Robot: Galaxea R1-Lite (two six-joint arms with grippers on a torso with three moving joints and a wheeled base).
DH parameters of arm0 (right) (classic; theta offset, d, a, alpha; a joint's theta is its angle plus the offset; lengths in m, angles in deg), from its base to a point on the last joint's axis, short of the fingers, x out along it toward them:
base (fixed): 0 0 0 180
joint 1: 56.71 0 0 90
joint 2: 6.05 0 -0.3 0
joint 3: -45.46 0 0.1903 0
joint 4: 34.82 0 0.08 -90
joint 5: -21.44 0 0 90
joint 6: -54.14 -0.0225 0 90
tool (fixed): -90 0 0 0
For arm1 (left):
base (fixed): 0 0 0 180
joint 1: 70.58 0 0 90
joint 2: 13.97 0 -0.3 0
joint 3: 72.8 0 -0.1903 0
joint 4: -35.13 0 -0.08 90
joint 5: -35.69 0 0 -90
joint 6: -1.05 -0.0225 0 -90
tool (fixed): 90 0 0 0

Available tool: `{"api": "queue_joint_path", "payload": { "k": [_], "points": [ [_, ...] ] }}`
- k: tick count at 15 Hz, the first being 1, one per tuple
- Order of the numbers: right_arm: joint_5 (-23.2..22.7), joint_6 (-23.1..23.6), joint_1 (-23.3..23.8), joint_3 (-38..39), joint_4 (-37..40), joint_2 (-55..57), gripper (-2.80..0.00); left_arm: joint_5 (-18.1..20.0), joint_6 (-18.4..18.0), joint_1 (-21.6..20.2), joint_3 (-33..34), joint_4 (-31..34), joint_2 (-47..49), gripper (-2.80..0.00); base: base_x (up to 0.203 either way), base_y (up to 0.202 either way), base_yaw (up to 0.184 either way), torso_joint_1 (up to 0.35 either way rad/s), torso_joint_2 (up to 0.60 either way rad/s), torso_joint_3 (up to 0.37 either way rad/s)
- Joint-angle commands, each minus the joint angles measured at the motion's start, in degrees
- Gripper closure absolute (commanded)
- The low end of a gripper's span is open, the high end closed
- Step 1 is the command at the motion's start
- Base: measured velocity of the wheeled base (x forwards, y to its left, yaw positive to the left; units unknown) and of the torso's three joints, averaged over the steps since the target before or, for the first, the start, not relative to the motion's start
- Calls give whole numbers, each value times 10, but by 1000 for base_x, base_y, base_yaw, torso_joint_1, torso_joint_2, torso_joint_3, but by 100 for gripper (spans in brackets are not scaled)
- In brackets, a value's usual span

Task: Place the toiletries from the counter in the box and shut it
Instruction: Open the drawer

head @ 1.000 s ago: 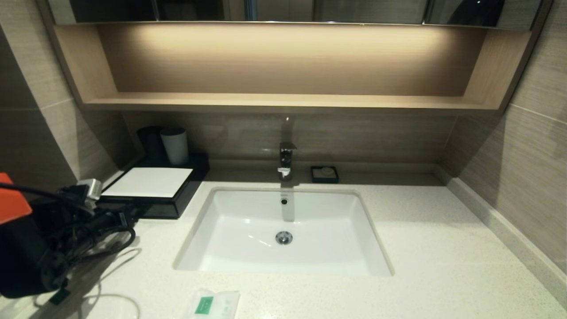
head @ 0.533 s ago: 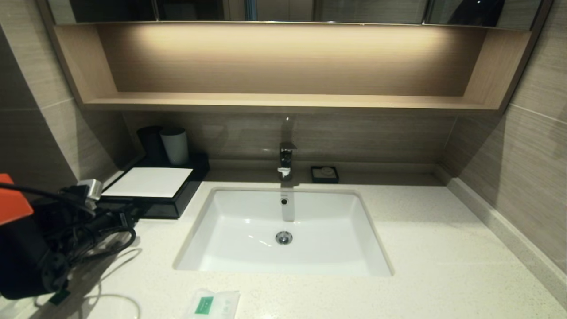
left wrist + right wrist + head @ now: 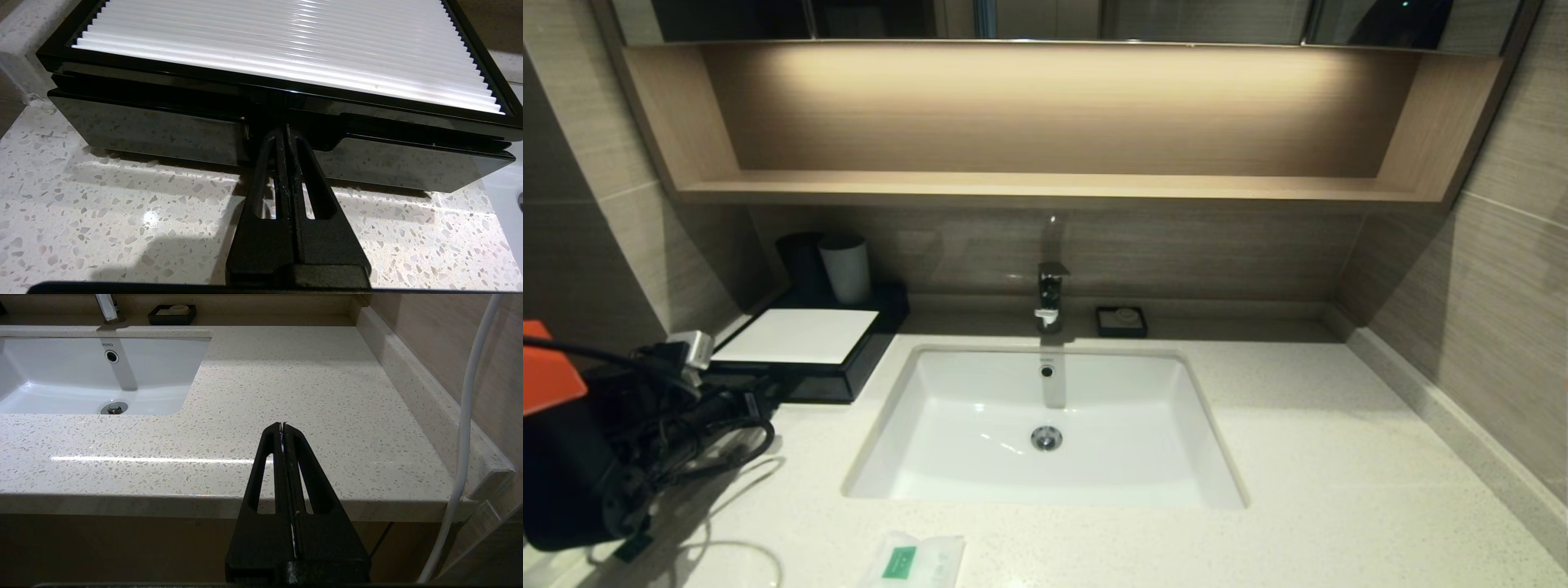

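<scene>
1 sachet (image 3: pixel 913 560) lying on the counter (image 3: pixel 1307 457) — 1 box (image 3: pixel 809 353), drawer in, contents hidden. Left gripper (image 3: pixel 286 127) pressing together against the drawer front; right gripper (image 3: pixel 282 425) hanging closed, empty.

My bench (image 3: pixel 102 212) is polished cream stone flecked with grey, glossy enough to throw back the lights. The box (image 3: pixel 163 126) has mirror-smooth black plastic walls that reflect the speckle, under a ribbed white top panel (image 3: pixel 286 45) with a satin sheen. My left pincer (image 3: pixel 286 134) is matt black plastic with a faintly grainy skin, as is my right pincer (image 3: pixel 282 428). The sink (image 3: pixel 1045 425) is glossy white ceramic, its tap (image 3: pixel 1050 294) bright chromed metal. The shelf (image 3: pixel 1045 122) shows matt wood grain. A sachet (image 3: pixel 915 562) looks like crinkled clear film.
</scene>
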Motion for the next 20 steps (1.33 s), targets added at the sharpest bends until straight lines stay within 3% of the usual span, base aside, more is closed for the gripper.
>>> {"api": "queue_joint_path", "payload": {
  "k": [1, 20],
  "points": [
    [0, 0, 0, 1, 0, 0, 0, 1, 0, -1, 0, -4, 1, 0, 0, 0, 0, 0, 0, 0],
    [0, 0, 0, 0, 0, 0, 0, -4, -3, -2, 28, 5, -33, 0, 0, 0, 0, 0, 0, 0]
  ]
}}
